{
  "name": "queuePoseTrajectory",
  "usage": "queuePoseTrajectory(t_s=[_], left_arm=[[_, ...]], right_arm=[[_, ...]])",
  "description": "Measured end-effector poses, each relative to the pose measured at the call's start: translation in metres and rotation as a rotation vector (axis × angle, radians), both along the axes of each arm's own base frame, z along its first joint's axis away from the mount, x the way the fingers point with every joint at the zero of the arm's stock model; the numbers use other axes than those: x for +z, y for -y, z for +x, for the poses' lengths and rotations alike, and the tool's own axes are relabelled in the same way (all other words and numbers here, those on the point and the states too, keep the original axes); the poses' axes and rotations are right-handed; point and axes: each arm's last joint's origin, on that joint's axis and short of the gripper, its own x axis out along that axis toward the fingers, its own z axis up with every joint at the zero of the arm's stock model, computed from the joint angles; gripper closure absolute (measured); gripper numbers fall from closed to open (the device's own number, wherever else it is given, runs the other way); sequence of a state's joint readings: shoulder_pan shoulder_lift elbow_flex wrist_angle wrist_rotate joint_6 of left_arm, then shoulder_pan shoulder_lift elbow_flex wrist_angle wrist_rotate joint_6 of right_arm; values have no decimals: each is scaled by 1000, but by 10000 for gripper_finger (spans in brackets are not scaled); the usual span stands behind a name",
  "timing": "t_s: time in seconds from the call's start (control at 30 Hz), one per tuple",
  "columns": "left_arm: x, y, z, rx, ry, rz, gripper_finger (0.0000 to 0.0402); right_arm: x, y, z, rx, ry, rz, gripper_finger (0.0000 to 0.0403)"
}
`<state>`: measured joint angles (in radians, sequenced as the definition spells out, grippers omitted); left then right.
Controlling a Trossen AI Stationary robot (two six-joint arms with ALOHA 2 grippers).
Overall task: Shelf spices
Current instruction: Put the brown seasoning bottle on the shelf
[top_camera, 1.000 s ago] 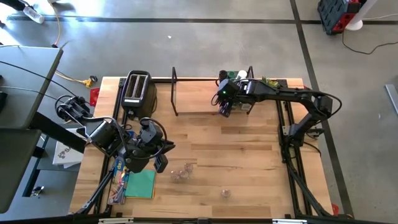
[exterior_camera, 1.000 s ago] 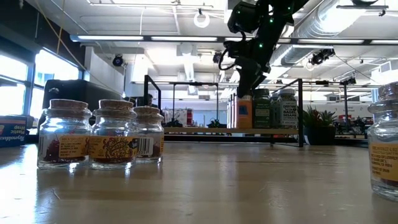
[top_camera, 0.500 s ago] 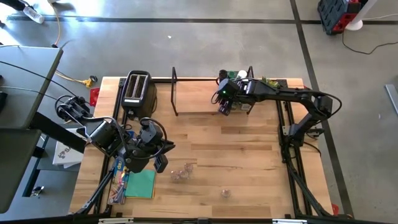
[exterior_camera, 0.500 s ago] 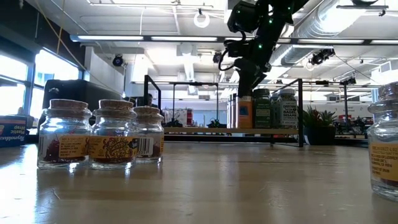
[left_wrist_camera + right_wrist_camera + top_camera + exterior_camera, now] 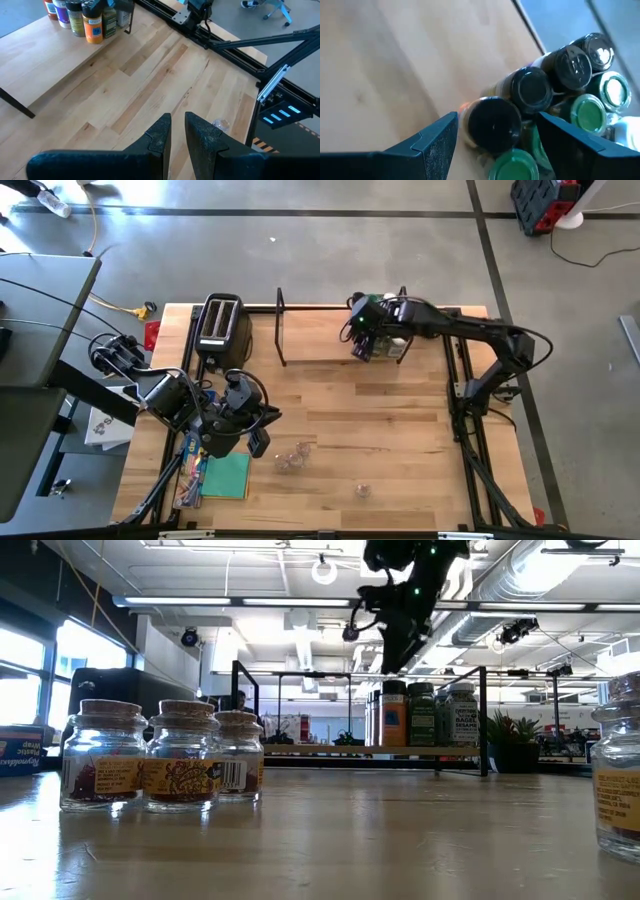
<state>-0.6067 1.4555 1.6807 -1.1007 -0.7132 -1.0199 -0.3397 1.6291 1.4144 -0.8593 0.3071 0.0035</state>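
The shelf (image 5: 318, 338) stands at the table's far edge; its board also shows in the low view (image 5: 300, 753). Several spice jars (image 5: 385, 345) stand crowded at its right end; the front one has a black lid (image 5: 492, 122) and an orange label (image 5: 393, 725). My right gripper (image 5: 395, 645) hovers open above that jar, its fingers apart on either side of the lid in the right wrist view (image 5: 502, 137), touching nothing. Cork-topped glass jars (image 5: 160, 755) stand on the table near the near edge (image 5: 290, 458). My left gripper (image 5: 177, 135) waits slightly open at the table's left.
A black-and-silver toaster (image 5: 220, 328) sits left of the shelf. A green pad and books (image 5: 222, 475) lie by the left arm. One more glass jar (image 5: 363, 491) stands alone near the near edge. A potted plant (image 5: 510, 730) is right of the shelf jars. Bare wood (image 5: 380, 410) spans mid-table.
My right gripper has risen straight up from the top of the orange-labelled jar and now hangs clear above it. The jar has stayed standing on the shelf among the others.
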Motion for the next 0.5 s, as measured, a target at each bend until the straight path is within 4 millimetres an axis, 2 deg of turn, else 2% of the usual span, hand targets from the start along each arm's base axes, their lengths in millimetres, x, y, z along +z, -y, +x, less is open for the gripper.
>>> queuePoseTrajectory(t_s=[0.17, 0.33, 0.5], left_arm=[[0, 0, 0, 1, 0, 0, 351], [0, 0, 0, -2, -1, 14, 351], [1, -4, 1, -9, -6, 110, 351]], right_arm=[[40, -20, -8, 120, 120, 113, 137], [89, -55, -37, 167, 330, 111, 137], [117, -92, -64, 122, 506, 215, 137]])
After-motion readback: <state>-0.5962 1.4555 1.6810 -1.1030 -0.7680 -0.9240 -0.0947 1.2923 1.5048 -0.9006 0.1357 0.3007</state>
